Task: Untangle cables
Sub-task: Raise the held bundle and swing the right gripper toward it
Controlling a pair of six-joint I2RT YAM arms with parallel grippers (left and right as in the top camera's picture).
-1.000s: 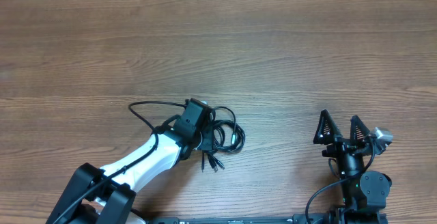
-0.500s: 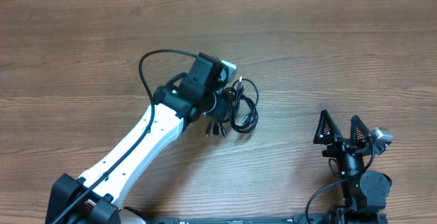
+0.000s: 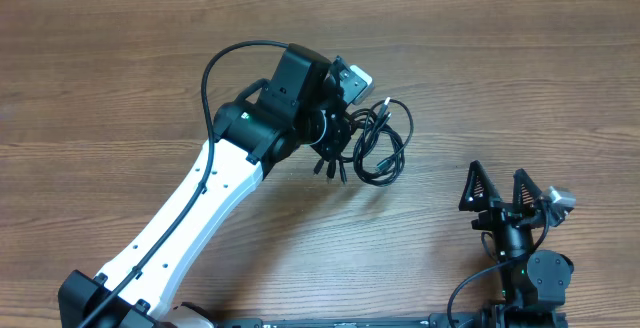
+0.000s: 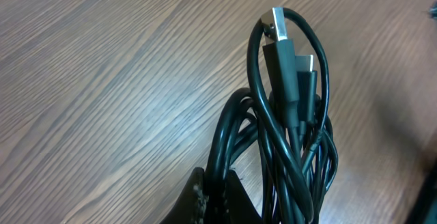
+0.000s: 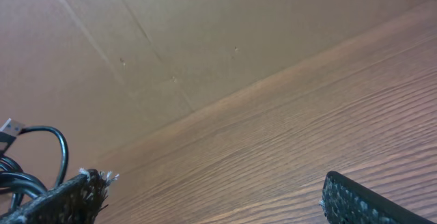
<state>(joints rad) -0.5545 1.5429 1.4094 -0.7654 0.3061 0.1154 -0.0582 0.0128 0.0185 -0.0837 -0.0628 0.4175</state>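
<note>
Wooden table (image 3: 520, 78), open wood around cables (image 3: 372, 148) in tight left jaws; right jaws wide.

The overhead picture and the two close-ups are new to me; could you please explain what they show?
Two robot arms work at a wooden table. The overhead picture looks straight down; each of the others comes from a camera on one wrist. The left claw is shut on a tangled bundle of thin black cables, shown close up in the left wrist view. The right claw stands open and empty; its wrist view shows its two fingers.
</note>
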